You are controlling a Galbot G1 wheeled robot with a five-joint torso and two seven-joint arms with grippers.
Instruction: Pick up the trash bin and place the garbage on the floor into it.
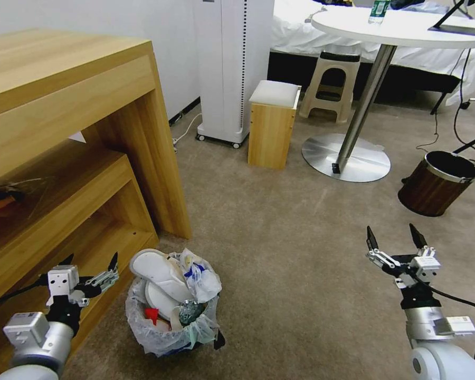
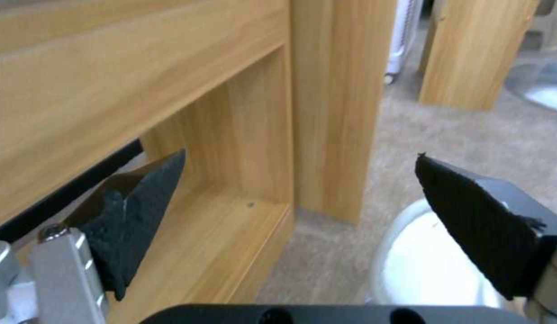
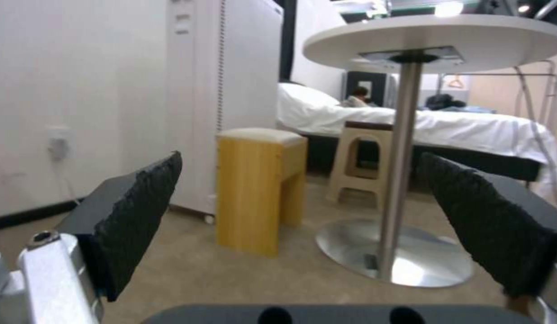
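Head view: trash bin (image 1: 171, 322) sits lower left of centre on the floor (image 1: 301, 253), just beside the foot of the wooden shelf unit (image 1: 89, 158). White bag folded over its rim. It's stuffed: two white slippers (image 1: 161, 277) sticking out the top, a crumpled white-and-blue wrapper (image 1: 198, 274) on the right side, a red scrap (image 1: 152, 315) and a clear plastic bottle (image 1: 187, 311) lower in. Carpet around the bin looks bare from here.

My left gripper (image 1: 89, 264) is at lower left, in front of the bottom shelf and left of the bin, not touching it. Jaws spread, nothing between them. My right gripper (image 1: 396, 237) is at lower right over bare carpet, well apart from the bin. Jaws spread too, nothing held.

Upper right: brown wood-grain bin (image 1: 438, 182) with a metal rim, near the round white table (image 1: 401, 26) and its steel base. A small wooden stool (image 1: 273, 124) stands at top centre.

Left wrist view: left gripper (image 2: 299, 180) with fingers (image 2: 140, 211) wide apart, unloaded. Shelf unit (image 2: 170, 90) takes the left and centre of frame; a white slipper (image 2: 422, 261) shows at lower right, behind the right-hand finger.

Right wrist view: right gripper (image 3: 302, 198) splayed, fingers (image 3: 134, 216) at both lower corners, gap clear. Beyond it the stool (image 3: 260, 189) at centre, table (image 3: 434, 40) on its pole at upper right, carpet (image 3: 230, 274) below.
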